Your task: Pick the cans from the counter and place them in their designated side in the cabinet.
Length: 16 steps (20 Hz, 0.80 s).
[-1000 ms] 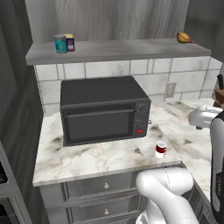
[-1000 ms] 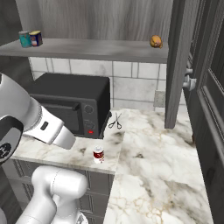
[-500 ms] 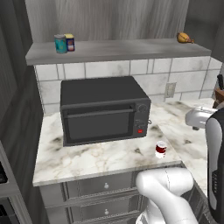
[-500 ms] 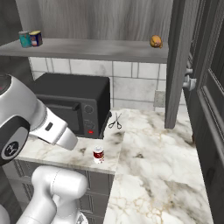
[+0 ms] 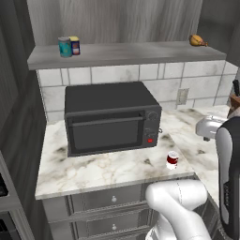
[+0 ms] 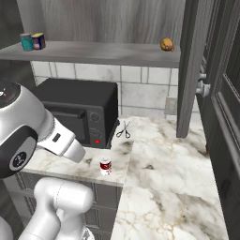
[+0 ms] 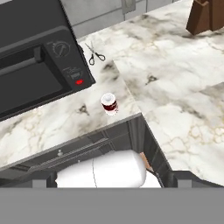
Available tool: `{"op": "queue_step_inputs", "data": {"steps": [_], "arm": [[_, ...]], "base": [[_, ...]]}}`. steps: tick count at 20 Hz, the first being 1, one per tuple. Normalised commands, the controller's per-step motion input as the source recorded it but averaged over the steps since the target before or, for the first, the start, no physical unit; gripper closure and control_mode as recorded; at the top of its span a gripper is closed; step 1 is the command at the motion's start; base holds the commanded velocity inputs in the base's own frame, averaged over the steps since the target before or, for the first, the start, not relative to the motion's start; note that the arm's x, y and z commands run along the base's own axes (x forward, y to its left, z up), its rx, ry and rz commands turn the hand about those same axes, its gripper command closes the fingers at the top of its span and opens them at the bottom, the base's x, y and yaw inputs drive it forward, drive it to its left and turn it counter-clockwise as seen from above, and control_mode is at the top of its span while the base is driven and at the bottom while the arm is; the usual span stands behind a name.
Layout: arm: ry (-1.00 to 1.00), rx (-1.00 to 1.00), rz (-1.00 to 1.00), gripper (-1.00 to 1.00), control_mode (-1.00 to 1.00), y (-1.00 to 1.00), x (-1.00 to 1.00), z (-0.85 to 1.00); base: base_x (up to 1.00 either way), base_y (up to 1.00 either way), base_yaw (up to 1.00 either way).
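Observation:
A red can (image 5: 172, 160) (image 6: 106, 166) with white bands stands near the front corner of the marble counter (image 5: 108, 168) (image 6: 159, 187), right of the microwave. The hand view looks down on this can (image 7: 109, 104) from high above. My gripper (image 7: 111, 180) is open with nothing between its dark fingertips (image 7: 183, 179). The can with a yellow top and dark blue body (image 5: 74, 45) (image 6: 39, 41) stands at the left end of the cabinet's grey shelf (image 5: 136, 52) (image 6: 103, 51), right beside a teal can (image 5: 64, 47) (image 6: 26, 42).
A black microwave (image 5: 110, 117) (image 6: 79, 110) (image 7: 30, 65) fills the counter's left part, with scissors (image 6: 123, 130) (image 7: 94, 53) behind its right corner. A brown-orange food item (image 5: 198, 41) (image 6: 166, 44) lies at the shelf's right end. The open cabinet door (image 6: 187, 70) and a knife block (image 7: 208, 15) stand to the right.
My arm's links have swung a little across both base views. The cans, microwave and scissors stay where they were, and the gripper stays open.

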Motion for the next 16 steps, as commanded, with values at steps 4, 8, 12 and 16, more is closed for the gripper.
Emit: {"op": "queue_step_inputs", "data": {"steps": [4,8,12,16], "arm": [[0.0,0.01,-0.01,-1.0,-1.0,0.0,0.15,-0.12],[0.01,0.01,0.0,-1.0,-1.0,0.0,0.15,-0.13],[0.03,0.02,0.0,-1.0,-1.0,0.0,0.19,-0.08],[0.02,0.02,0.0,-1.0,-1.0,0.0,0.17,-0.06]], "base": [[0.0,0.0,0.0],[0.0,0.0,0.0],[0.0,0.0,0.0],[0.0,0.0,0.0]]}}
